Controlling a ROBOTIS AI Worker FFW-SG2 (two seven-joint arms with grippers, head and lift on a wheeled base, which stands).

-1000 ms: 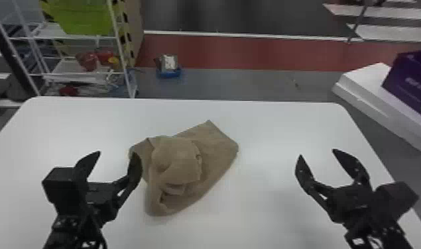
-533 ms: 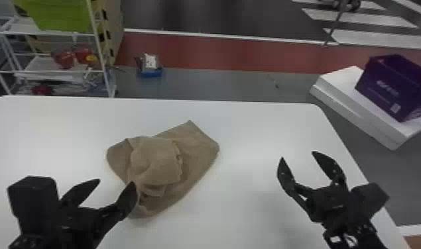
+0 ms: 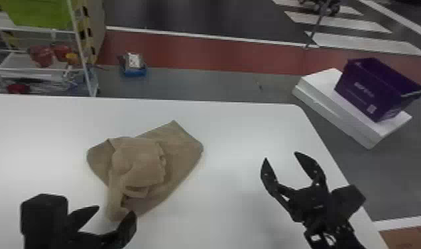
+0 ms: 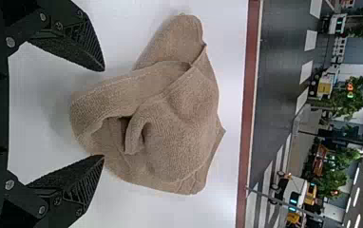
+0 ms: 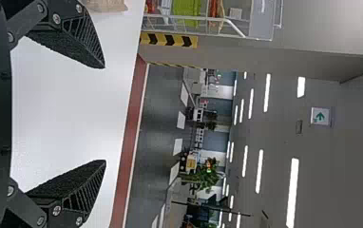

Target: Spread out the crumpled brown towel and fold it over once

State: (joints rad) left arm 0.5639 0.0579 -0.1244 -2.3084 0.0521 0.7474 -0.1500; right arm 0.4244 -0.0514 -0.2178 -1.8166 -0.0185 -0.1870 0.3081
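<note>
One white table point(image 3: 239, 129): stretched out before the robot, its far right corner rounded, with the brown towel on top.
Wire rack point(image 3: 82, 59): stood beyond the table, over to the left, with a green bin on it.
White slabs point(image 3: 317, 86): lay stacked on the floor, off the table's right side.
Purple box point(image 3: 355, 89): sat on the slabs.
Green bin point(image 3: 40, 13): rested on the rack, high on the left.
Brown towel point(image 3: 143, 159): lay crumpled on the table, bunched into a lump of folds, with a smoother part reaching toward the far right; not folded over.
Left gripper point(image 3: 116, 209): hung at the towel's near side, fingers spread, gripping nothing; one fingertip overlapped the near edge in the head view, though contact could not be told.
Right gripper point(image 3: 280, 156): was right of the towel and well apart from it, fingers spread and empty.
</note>
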